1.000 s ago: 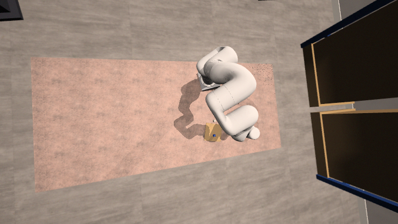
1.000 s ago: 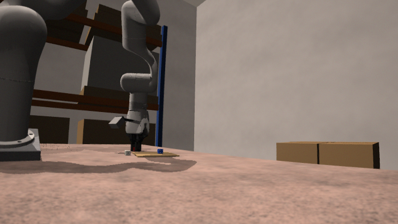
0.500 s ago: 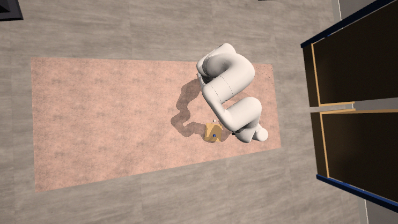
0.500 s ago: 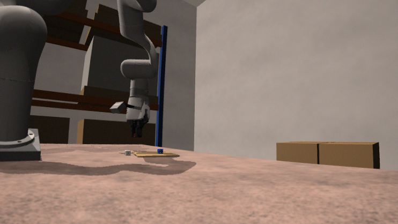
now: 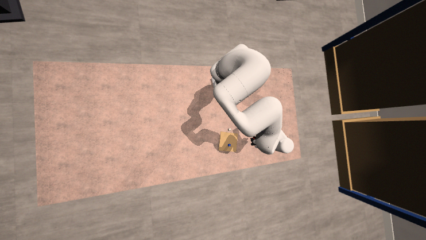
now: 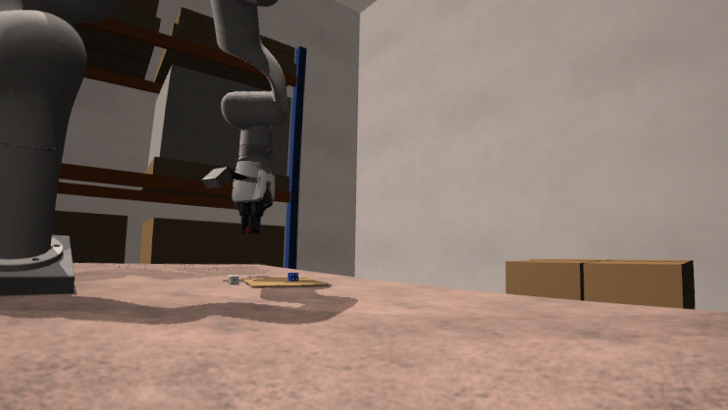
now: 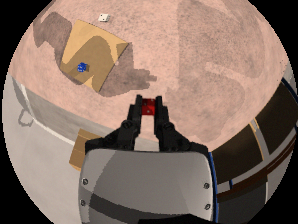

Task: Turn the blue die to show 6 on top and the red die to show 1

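- Here's the pincer, up in the air above the table, fingertips pointing down and well apart from its surface.
- Edges now: in the top view, the table's lower edge runs nearest below the pincer, with the right-hand edge farther off.
- The broad stretch of table reaches left of the pincer in that view, beyond the mat.
- And the pincer is pinching the red die, snug between its two fingertips, so that one is off the mat and off the table.
- The mat lies flat, lower than the fingertips and to their left in the top view; up and left of them in the wrist view.
- Over there, the blue die sits on the mat, left of the pincer from above.
- The white die is on the table just beside the mat, up and left of the pincer from above.
- Top numbers? Too small to call.
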Motion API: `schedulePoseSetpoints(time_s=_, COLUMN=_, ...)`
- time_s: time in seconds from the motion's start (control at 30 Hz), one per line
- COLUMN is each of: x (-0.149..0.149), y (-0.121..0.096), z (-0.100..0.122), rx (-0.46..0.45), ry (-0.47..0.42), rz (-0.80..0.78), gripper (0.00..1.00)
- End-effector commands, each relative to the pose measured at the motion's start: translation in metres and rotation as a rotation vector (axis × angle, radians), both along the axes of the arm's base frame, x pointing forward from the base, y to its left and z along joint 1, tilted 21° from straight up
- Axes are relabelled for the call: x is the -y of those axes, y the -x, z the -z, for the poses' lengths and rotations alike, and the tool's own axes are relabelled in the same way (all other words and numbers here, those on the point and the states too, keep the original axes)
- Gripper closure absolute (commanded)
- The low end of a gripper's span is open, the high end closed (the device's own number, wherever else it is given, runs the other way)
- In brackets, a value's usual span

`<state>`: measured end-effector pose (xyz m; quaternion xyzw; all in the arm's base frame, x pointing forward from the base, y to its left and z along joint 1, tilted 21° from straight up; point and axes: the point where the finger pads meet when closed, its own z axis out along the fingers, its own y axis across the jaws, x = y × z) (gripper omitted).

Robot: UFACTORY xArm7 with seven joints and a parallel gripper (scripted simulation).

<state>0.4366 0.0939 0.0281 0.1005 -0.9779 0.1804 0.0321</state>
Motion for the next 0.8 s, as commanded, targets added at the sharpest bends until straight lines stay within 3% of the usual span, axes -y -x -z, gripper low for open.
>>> schedulePoseSetpoints(time_s=0.0, x=0.0, y=-0.002, z=-0.003, rx=0.007, ry=-0.002, rz=0.002, gripper=0.89)
schedulePoseSetpoints(time_s=0.1, x=0.055, y=0.007, z=-0.028, rx=0.061, ry=0.008, rz=0.134, gripper=0.89)
schedulePoseSetpoints(time_s=0.17, x=0.055, y=0.007, z=-0.028, rx=0.061, ry=0.008, rz=0.134, gripper=0.89)
schedulePoseSetpoints(time_s=0.2, x=0.083, y=0.016, z=-0.04, rx=0.088, ry=0.01, rz=0.207, gripper=0.89)
schedulePoseSetpoints(time_s=0.3, x=0.083, y=0.016, z=-0.04, rx=0.088, ry=0.01, rz=0.207, gripper=0.89)
schedulePoseSetpoints(time_s=0.33, x=0.106, y=0.025, z=-0.049, rx=0.113, ry=0.01, rz=0.273, gripper=0.89)
schedulePoseSetpoints(time_s=0.4, x=0.122, y=0.033, z=-0.055, rx=0.13, ry=0.008, rz=0.32, gripper=0.89)
schedulePoseSetpoints(time_s=0.77, x=0.131, y=0.038, z=-0.059, rx=0.139, ry=0.007, rz=0.348, gripper=0.89)
